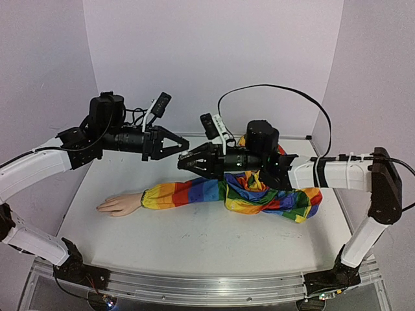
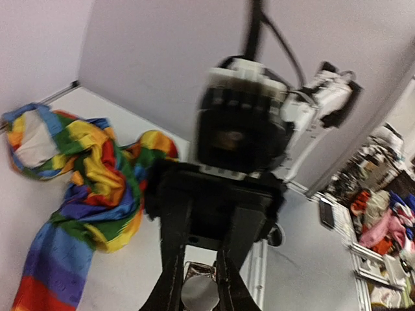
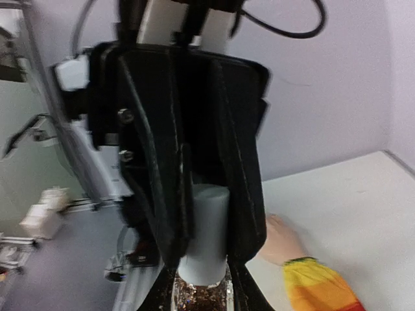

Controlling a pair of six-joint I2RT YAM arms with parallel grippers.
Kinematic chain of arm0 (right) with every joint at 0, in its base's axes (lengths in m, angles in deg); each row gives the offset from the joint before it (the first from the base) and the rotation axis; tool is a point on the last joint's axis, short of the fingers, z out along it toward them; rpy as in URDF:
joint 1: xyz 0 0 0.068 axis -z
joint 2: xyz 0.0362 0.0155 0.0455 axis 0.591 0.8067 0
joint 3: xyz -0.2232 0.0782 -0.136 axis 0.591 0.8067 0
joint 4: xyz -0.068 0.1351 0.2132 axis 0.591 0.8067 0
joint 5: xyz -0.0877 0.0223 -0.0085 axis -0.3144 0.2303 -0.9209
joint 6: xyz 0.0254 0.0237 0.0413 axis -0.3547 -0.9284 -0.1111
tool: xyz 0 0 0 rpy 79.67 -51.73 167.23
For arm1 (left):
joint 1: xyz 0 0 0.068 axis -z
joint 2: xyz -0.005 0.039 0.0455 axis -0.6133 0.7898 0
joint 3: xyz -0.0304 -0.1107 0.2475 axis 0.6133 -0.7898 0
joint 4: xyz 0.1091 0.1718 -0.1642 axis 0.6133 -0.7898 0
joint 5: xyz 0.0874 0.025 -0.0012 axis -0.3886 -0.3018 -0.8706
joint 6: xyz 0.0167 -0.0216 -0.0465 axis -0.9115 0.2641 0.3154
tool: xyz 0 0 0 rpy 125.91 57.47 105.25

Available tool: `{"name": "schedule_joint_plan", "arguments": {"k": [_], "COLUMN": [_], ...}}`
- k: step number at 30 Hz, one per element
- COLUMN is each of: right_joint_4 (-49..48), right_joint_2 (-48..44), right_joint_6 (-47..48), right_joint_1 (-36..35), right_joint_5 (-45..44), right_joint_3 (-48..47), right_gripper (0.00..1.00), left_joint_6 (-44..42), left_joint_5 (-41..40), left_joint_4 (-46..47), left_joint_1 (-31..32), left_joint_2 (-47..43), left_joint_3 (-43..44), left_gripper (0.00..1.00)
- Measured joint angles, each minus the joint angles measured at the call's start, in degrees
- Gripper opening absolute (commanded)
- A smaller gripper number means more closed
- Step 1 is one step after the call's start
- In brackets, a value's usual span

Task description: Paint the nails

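Note:
The pale mannequin hand (image 1: 120, 205) lies flat on the table at the end of a rainbow-striped sleeve (image 1: 259, 191). Its nails are too small to make out. It also shows in the right wrist view (image 3: 282, 241). Both grippers meet tip to tip in the air above the sleeve. My right gripper (image 1: 186, 162) is shut on a small glass bottle of glittery polish (image 3: 198, 299). My left gripper (image 1: 177, 148) is shut on the bottle's white cap (image 3: 204, 233). In the left wrist view the cap (image 2: 198, 293) and the bottle (image 2: 202, 269) sit between my fingers.
The sleeve bunches into a heap (image 2: 84, 175) at the table's right back. The white table (image 1: 194, 240) is walled at the back and sides (image 1: 214, 58). A metal rail (image 1: 194, 285) runs along the near edge.

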Motion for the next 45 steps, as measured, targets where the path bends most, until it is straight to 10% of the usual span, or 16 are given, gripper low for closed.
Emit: {"name": "schedule_joint_plan", "arguments": {"k": [6,15,19,35,45], "right_joint_4": [-18.8,-29.1,-20.8,6.5,8.6], "right_joint_2": [1.3,0.9,-1.6,-3.0,2.5], "right_joint_6": [-19.5,-23.6,-15.1,12.1,17.1], "right_joint_1": [0.7,2.9,4.7,-8.3,-13.4], "right_joint_5": [21.9,21.7,14.7,-35.3,-46.4], "right_joint_3": [0.7,6.1,6.8,0.0,-3.8], "right_gripper": [0.0,0.0,0.0,0.0,0.0], "left_joint_6": [-4.1,-6.1,-6.5,12.6,16.8], "left_joint_5": [17.4,12.4,5.0,-16.5,-19.4], "left_joint_4": [4.2,-1.8,-7.1,-4.9,-1.7], "left_joint_1": [1.8,3.2,2.8,2.8,2.8], "left_joint_2": [0.3,-1.9,-8.6,-7.5,-7.6], "left_joint_3": [2.4,1.2,-3.7,-3.8,-5.3], "left_gripper": [0.04,0.76,0.86,0.65,0.39]}}
